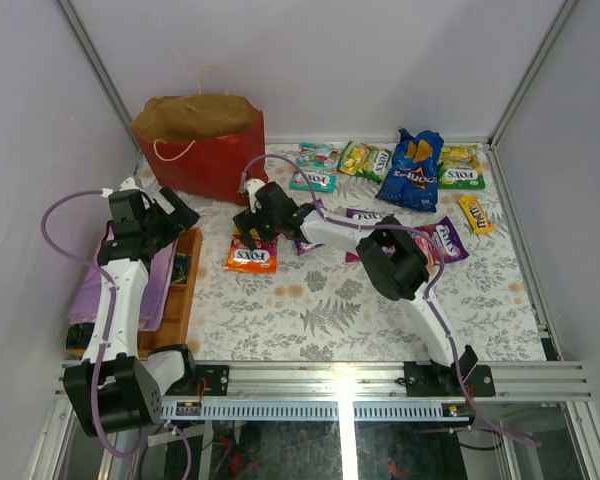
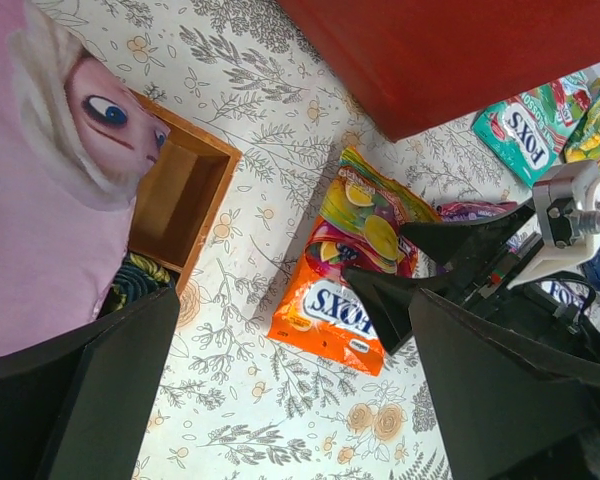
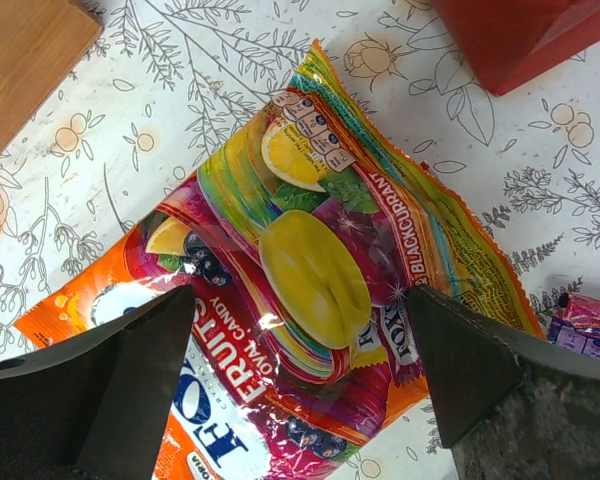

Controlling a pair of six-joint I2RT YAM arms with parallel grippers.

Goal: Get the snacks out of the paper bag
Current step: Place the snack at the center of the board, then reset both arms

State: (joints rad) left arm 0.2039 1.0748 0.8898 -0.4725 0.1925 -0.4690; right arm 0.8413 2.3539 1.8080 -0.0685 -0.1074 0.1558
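Note:
The red paper bag (image 1: 205, 150) stands at the back left; its red side shows in the left wrist view (image 2: 450, 50). An orange Fox's packet (image 1: 251, 260) lies in front of it, with multicolour fruit pictures on its upper part. My right gripper (image 3: 300, 330) is open just above that packet, one finger (image 3: 130, 380) on each side. The packet also shows in the left wrist view. My left gripper (image 2: 295, 400) is open and empty over the table beside the tray.
More snacks lie at the back right: a blue chip bag (image 1: 412, 170), a teal packet (image 1: 315, 168), green-yellow packets (image 1: 365, 160), a yellow bar (image 1: 474, 213) and a purple packet (image 1: 445, 240). A wooden tray (image 2: 180, 195) and a purple cloth (image 2: 40, 200) sit at the left.

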